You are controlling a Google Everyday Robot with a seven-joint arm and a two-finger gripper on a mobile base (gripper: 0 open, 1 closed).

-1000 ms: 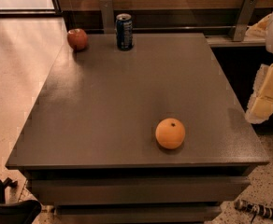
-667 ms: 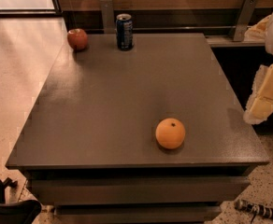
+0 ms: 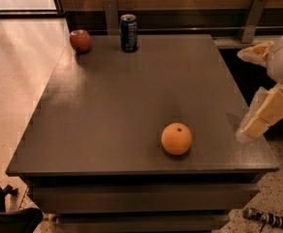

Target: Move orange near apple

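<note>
The orange [image 3: 176, 138] lies on the dark grey table [image 3: 132, 96], near its front edge and right of centre. The dark-red apple [image 3: 80, 40] sits at the table's far left corner. My gripper [image 3: 243, 93] hangs at the right edge of the view, just off the table's right side and level with the orange. Its two cream fingers [image 3: 263, 113] stand well apart and hold nothing. The orange is about a hand's width to the left of the lower finger.
A blue soda can [image 3: 129, 32] stands upright at the table's far edge, right of the apple. Metal brackets and a wood-panelled wall run behind the table. Pale floor lies to the left, and a dark object [image 3: 6, 212] sits at the bottom left.
</note>
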